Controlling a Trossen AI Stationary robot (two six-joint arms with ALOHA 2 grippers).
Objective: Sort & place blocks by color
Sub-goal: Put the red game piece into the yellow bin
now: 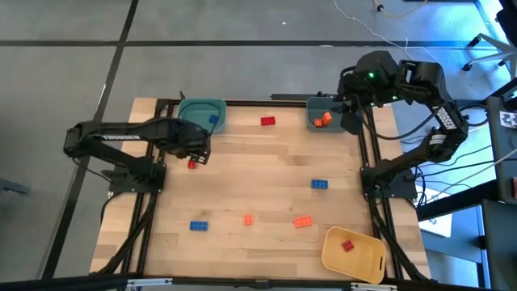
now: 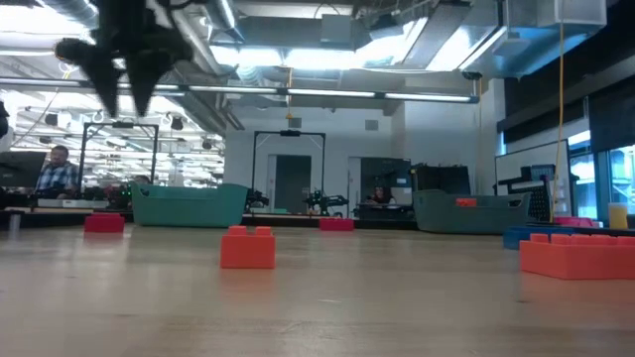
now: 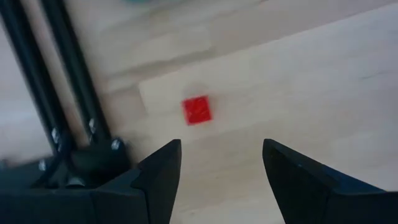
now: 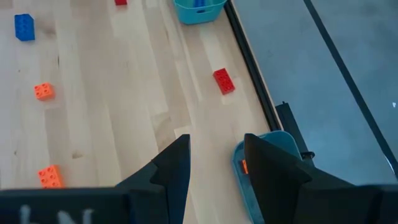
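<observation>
At left centre of the high view the left tool (image 1: 194,152) hangs spread over a small red block (image 1: 192,164) on the worktop (image 1: 258,186), while the right tool (image 1: 346,101), empty and parted, hovers beside the grey-blue bin (image 1: 311,109) at upper right

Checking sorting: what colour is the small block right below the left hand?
Red; the block shows best in the left wrist view.

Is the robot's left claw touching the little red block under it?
Apart. In the left wrist view the left gripper is open, and bare table shows between its fingertips and the small red block.
</observation>
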